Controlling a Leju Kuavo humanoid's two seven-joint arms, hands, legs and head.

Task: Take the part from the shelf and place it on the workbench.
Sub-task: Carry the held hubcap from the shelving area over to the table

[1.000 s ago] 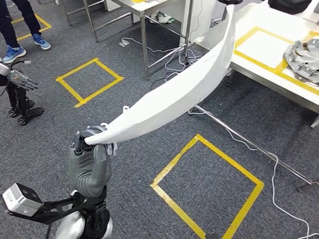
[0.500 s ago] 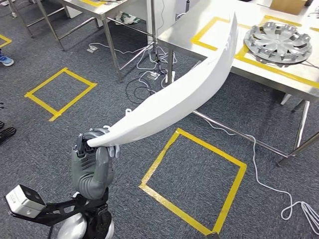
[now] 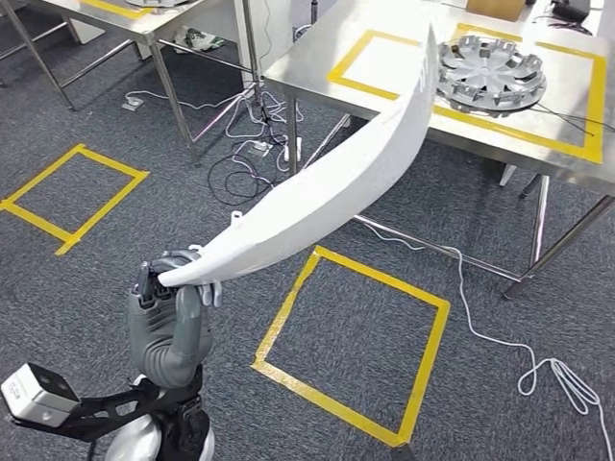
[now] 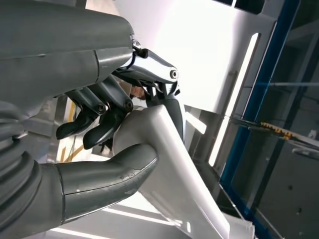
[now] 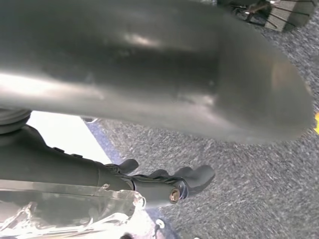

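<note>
As the view has swung, the workbench (image 3: 348,67) sits further left; left robot hand (image 3: 170,322) still clamps the white part (image 3: 319,197).

Grey carpet floor (image 3: 86,279) w/ yellow tape squares (image 3: 353,346), steel tables (image 3: 341,67), loose cables (image 3: 507,355).

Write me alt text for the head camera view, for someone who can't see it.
The robot's left hand holds one end of a long, curved white part, which arcs up toward a steel workbench marked with yellow tape and bearing a silver wheel cover. Below lie grey carpet, a yellow tape square and white cables.
</note>
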